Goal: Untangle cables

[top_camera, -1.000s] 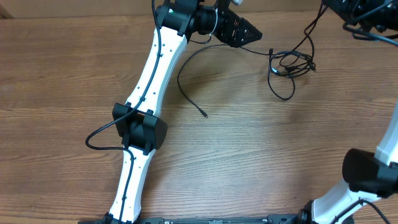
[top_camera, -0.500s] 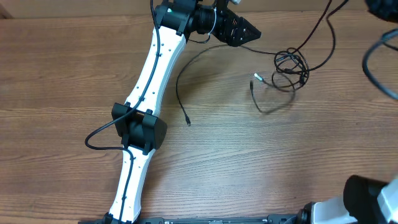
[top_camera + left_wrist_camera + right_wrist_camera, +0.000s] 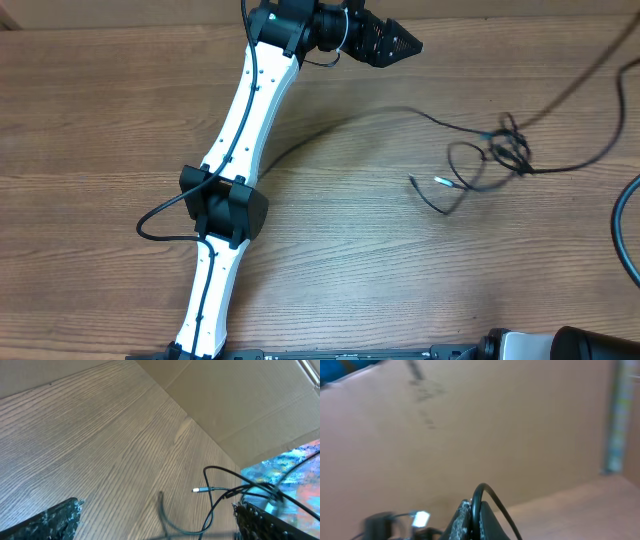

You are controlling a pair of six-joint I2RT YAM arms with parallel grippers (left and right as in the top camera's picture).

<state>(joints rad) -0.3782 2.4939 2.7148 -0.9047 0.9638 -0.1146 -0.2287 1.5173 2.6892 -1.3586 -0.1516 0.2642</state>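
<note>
Left gripper (image 3: 400, 42): jaws spread as wide as they go, nothing between them; it hangs clear of the table (image 3: 120, 120).
Right gripper (image 3: 474, 521): fingers pressed together on one thin black cord, which arches up out of the pinch.
Cables (image 3: 505, 150): a small knot of loops hanging above the wood, ahead of and below the left gripper, well apart from it. One long strand (image 3: 350, 122) trails back under that gripper's arm. Other strands run from the knot off toward the right gripper's side.
Plug end (image 3: 441, 183): pale-tipped, hanging loose just short of the knot on the left gripper's side.
Step in hand (judged): drawing one cord out of the knot with the right gripper while the left is free.
Doing it well (judged): bring the open left gripper to the knot or the trailing strand to hold it, so the pull opens the loops rather than dragging the whole bundle. Pull slowly, and stop if the loops cinch.
Overhead only: most of the run of cord; the right gripper is out of frame here.
Left wrist only: the gap between the jaws, with the knot hanging beyond them.
Right wrist only: the pinch itself, against a cardboard wall (image 3: 530, 435).
</note>
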